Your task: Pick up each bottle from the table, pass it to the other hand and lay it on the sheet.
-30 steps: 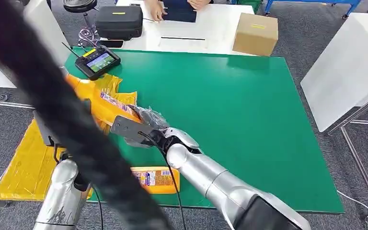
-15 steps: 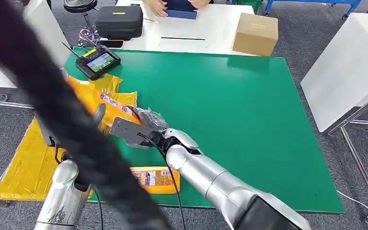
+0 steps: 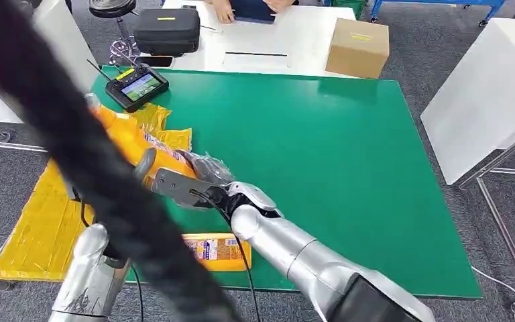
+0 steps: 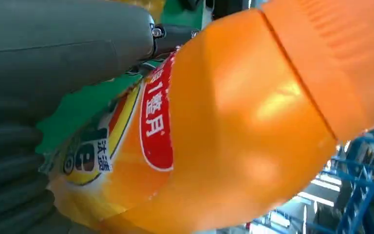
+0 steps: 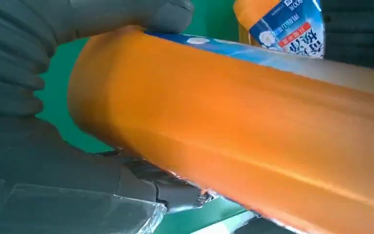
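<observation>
Bottle (image 3: 131, 139), orange, with a printed label, is held in the air at the table's left edge, above the yellow sheet (image 3: 37, 231), lying slantwise with its cap end up toward the controller (image 3: 136, 86).

Left: the left hand (image 4: 39, 97) appears open around the labelled part of the bottle. The left wrist view shows the grey thumb lying along the body and a dark ribbed surface beneath it. In the head view a black cable (image 3: 74, 154) hides most of this hand.

Centre: the right hand (image 3: 204, 180) grips the bottle's lower part. The right wrist view shows its thumb pressed over the top of the body and fingers wrapped below. Both hands are therefore at the one bottle, and the hand-over looks to be in mid-exchange.

Below the hands: a second bottle (image 3: 216, 251) lies flat on the green table (image 3: 349, 154) near its front edge, beside the right forearm.

Handling, as judged: the bottle seems full, so fairly heavy for its size. The plastic wall is smooth and glossy, the label film is likely slippery, and the body will dent under a hard squeeze. Best hold is around the straight middle section, across its width. The tapered shoulder offers poor purchase. One hand should not let go until the other has a firm wrap. Being flat-sided, the bottle should lie still when laid down.
</observation>
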Robot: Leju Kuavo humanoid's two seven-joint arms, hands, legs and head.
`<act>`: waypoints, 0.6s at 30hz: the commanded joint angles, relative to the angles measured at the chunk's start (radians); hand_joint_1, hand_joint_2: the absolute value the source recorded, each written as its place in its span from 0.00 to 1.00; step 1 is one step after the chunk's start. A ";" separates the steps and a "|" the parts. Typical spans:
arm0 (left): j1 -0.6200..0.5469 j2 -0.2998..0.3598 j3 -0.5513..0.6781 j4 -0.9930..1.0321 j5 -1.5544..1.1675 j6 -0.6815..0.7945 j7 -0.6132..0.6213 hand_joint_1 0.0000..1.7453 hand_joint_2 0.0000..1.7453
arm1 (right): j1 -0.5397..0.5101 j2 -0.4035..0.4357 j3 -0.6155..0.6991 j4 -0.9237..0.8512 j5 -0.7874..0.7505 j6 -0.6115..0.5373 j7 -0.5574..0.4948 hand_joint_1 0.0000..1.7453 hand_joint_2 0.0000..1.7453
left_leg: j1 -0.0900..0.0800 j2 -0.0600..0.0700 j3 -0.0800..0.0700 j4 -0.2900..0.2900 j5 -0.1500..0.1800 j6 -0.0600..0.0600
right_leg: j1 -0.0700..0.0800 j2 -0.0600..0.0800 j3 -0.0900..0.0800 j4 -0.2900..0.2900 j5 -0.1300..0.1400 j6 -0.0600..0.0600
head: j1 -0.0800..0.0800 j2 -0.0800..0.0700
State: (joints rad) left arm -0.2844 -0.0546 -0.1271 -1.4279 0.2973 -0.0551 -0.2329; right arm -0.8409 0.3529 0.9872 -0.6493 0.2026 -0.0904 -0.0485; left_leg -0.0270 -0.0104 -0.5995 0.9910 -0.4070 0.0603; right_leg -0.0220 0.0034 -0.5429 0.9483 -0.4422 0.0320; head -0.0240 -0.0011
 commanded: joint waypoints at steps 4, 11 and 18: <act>-0.055 -0.018 -0.031 0.102 0.360 -0.238 0.190 0.00 1.00 | -0.049 -0.004 0.124 -0.005 0.002 0.014 0.009 1.00 1.00 | 0.001 -0.001 0.002 0.000 0.000 -0.004 | 0.001 -0.002 0.003 -0.001 -0.001 -0.002 | 0.000 0.000; -0.059 -0.014 -0.042 0.106 0.403 -0.250 0.208 0.00 1.00 | -0.047 -0.004 0.119 -0.004 0.003 0.016 0.010 1.00 1.00 | 0.001 -0.001 0.002 0.000 0.000 -0.004 | 0.000 -0.002 0.002 0.000 -0.001 -0.002 | 0.000 0.000; -0.091 -0.014 -0.059 0.150 0.502 -0.282 0.243 0.00 1.00 | -0.038 -0.004 0.086 -0.001 0.032 0.025 0.003 1.00 1.00 | 0.001 -0.002 0.003 0.000 0.000 -0.006 | 0.001 -0.003 0.004 0.000 -0.002 -0.003 | 0.000 0.000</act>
State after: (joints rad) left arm -0.2941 -0.0530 -0.1049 -1.3821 0.7440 -0.2877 -0.0232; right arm -0.8406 0.3349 1.0204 -0.6493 0.2140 -0.0900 -0.0336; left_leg -0.0270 -0.0101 -0.5995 0.9911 -0.4070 0.0603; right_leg -0.0220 0.0035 -0.5429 0.9483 -0.4422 0.0320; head -0.0240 -0.0011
